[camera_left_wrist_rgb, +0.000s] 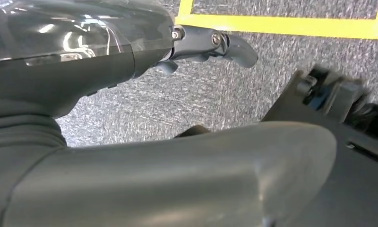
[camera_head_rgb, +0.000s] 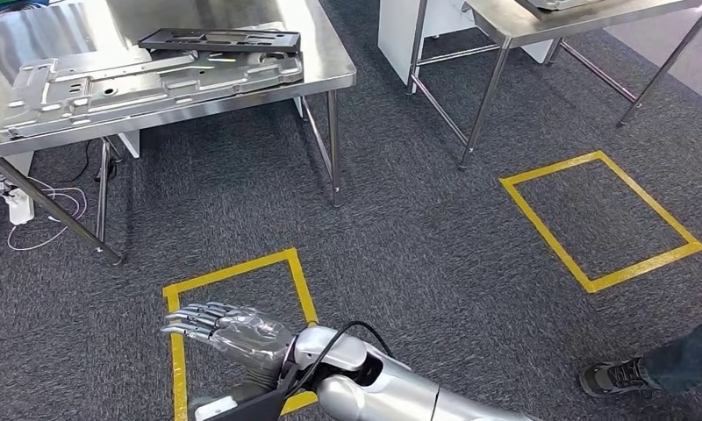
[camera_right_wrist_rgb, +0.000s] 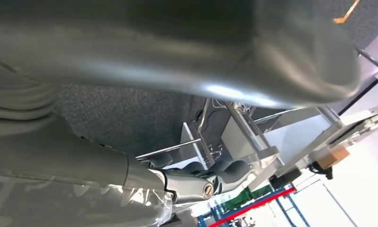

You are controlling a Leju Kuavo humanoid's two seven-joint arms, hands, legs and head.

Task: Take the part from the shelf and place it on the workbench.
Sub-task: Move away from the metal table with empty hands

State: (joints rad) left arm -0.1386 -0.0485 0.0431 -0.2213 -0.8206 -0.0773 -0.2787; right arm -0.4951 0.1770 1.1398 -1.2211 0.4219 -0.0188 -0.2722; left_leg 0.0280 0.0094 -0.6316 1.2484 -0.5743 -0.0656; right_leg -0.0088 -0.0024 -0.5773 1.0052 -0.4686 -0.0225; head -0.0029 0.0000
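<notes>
Nearest: one robot hand [camera_head_rgb: 229,331], prob. the right, reaches across low in head view, fingers stretched apart, holding nothing. Left robot hand [camera_left_wrist_rgb: 210,45] in its wrist view hangs over carpet, nothing held; can't tell if fingers are apart or curled. Yellow tape square [camera_head_rgb: 233,272] on floor below. Person's shoe [camera_head_rgb: 612,377] off to the right. Farther: desk [camera_head_rgb: 330,61] w/ big metal part [camera_head_rgb: 154,88] lying flat, dark tray [camera_head_rgb: 220,39] on top. Placing looks done; both hands seem free of load.
</notes>
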